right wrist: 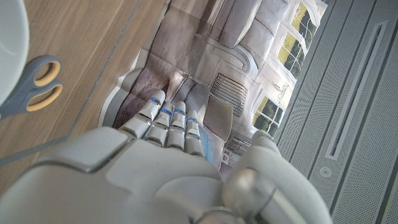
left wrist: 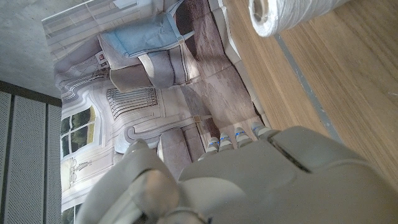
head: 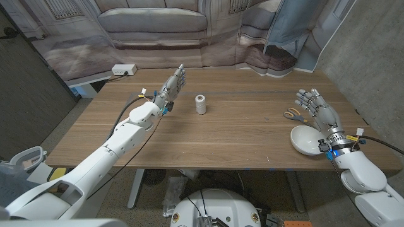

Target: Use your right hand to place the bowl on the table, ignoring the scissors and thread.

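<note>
Wooden table (head: 208, 142), light-brown plank top. Left arm comes in from the near-left corner and reaches toward the far edge. Left hand (head: 172, 87) sits left of centre near the far edge, fingers straight and close together, holding nothing; it is raised clear of the surface. Left wrist view shows the back of this hand (left wrist: 267, 180) with fingertips (left wrist: 239, 138) extended side by side.

White power strip (head: 124, 69) at the far-left corner, on the table top.

White spool of thread (head: 201, 104) stands upright near the middle of the table, toward the far edge, just right of the left hand, apart from it. Spool end also shows in the left wrist view (left wrist: 283, 15).

Grey-handled scissors with yellow-lined loops (head: 292, 114) lie flat toward the right edge, about mid-depth. Handles show in the right wrist view (right wrist: 34, 84).

White round ceramic bowl (head: 307, 139) sits upright on the table near the right edge, nearer than the scissors, a small gap between them. A slice of its rim shows in the right wrist view (right wrist: 11, 50).

Right hand (head: 319, 107) is by the right edge, just right of the scissors and beyond the bowl, fingers spread slightly and pointing away, gripping nothing. Wrist sits beside the bowl's right rim; contact unclear. Right wrist view shows the hand's back (right wrist: 161, 177), fingers (right wrist: 168, 121) extended.
</note>
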Tool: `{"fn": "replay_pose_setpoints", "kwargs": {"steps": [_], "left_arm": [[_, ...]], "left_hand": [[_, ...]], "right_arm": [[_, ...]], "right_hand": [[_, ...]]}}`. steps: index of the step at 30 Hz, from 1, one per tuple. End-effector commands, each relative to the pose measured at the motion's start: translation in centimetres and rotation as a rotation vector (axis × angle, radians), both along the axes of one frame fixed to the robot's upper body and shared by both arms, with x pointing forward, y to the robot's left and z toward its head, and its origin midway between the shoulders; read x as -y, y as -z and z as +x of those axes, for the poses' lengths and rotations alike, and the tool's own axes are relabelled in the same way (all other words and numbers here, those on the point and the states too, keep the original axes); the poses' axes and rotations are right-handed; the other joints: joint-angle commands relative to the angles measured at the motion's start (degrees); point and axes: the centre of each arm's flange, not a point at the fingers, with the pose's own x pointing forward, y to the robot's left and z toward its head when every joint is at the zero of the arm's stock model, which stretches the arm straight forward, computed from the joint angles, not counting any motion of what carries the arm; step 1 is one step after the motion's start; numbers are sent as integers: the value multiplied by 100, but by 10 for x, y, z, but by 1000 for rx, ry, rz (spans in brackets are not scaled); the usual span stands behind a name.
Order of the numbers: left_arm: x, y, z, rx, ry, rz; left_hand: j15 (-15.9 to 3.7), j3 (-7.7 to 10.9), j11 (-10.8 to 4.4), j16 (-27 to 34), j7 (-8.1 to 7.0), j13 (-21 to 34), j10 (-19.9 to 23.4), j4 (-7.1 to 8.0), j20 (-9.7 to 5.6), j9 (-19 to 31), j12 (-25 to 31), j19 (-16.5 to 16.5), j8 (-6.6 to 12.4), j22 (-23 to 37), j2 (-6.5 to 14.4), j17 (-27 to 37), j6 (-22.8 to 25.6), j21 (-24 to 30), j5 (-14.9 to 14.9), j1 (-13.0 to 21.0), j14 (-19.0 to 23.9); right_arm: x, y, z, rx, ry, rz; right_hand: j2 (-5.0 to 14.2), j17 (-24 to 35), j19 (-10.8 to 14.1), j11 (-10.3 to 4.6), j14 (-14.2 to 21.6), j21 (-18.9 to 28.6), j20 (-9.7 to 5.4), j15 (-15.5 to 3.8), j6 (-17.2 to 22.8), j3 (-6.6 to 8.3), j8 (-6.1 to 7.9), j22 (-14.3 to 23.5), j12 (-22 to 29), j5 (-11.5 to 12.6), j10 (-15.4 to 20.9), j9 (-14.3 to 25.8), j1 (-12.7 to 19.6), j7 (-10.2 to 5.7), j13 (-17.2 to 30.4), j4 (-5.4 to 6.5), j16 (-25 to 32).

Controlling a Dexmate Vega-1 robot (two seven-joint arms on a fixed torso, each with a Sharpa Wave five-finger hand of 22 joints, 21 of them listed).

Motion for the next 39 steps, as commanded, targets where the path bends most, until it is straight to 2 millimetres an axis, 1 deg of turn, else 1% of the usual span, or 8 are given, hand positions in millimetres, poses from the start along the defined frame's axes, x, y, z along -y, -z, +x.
{"fn": "replay_pose_setpoints", "kwargs": {"steps": [1,4,10,14,15,20,29,39], "left_arm": [[-2,-3,-10,13,-12,4],[-1,-3,-12,18,-14,4],[-1,-2,-14,15,-20,2],[1,0,-12,8,-19,6],[1,1,-12,6,-19,6],[4,1,-9,1,-17,7],[4,4,-8,5,-16,2],[5,1,-8,6,-19,7]], "left_hand": [[6,-22,-7,31,-15,12,-244,13,-253,15,23,-146,1,10,15,31,-251,9,-35,67,-308],[7,-24,-8,30,-12,12,-244,13,-252,15,23,-143,4,10,17,31,-245,11,-37,69,-310],[9,-29,-5,33,-9,12,-236,11,-249,15,26,-138,6,10,21,31,-236,14,-40,74,-305],[12,-33,-5,34,-9,12,-236,11,-248,15,26,-136,7,10,23,31,-233,15,-42,77,-303],[14,-35,-6,34,-15,12,-233,10,-249,15,28,-138,8,10,24,31,-228,15,-43,78,-303],[14,-40,-4,34,-11,12,-234,10,-249,16,27,-134,9,10,26,31,-223,17,-46,82,-303],[18,-46,-4,35,-10,12,-230,9,-250,16,29,-134,5,10,31,31,-230,18,-50,87,-301],[15,-55,-9,35,-11,12,-226,7,-243,17,30,-130,5,10,38,31,-227,21,-56,94,-299]], "right_arm": [[3,6,-10,15,15,1],[4,7,-12,17,18,-5],[6,10,-16,11,22,2],[8,13,-17,5,26,3],[9,14,-17,4,27,7],[11,15,-20,3,31,6],[16,19,-31,13,48,22],[16,22,-33,11,49,20]], "right_hand": [[68,12,38,-66,75,-19,-206,-6,83,32,23,22,24,-4,62,12,50,-29,32,-31,18],[106,11,44,-71,90,-25,-212,-27,95,54,25,23,23,2,69,12,80,-39,32,-40,20],[105,6,50,-64,90,-38,-216,-27,107,62,25,23,23,4,85,11,120,-39,32,-67,10],[99,3,47,-77,88,-50,-219,-26,113,64,23,23,18,4,83,11,146,-45,32,-86,2],[97,2,48,-57,87,-53,-219,-22,113,65,22,23,19,4,89,11,153,-48,32,-92,0],[92,1,53,-90,84,-61,-220,-23,118,65,20,24,14,5,88,11,171,-48,33,-106,-7],[89,1,56,-100,85,-79,-219,-25,126,63,15,25,8,3,94,11,190,-55,33,-122,-14],[88,3,67,-101,94,-94,-224,-28,130,59,10,27,3,2,100,12,198,-56,33,-131,-17]]}}
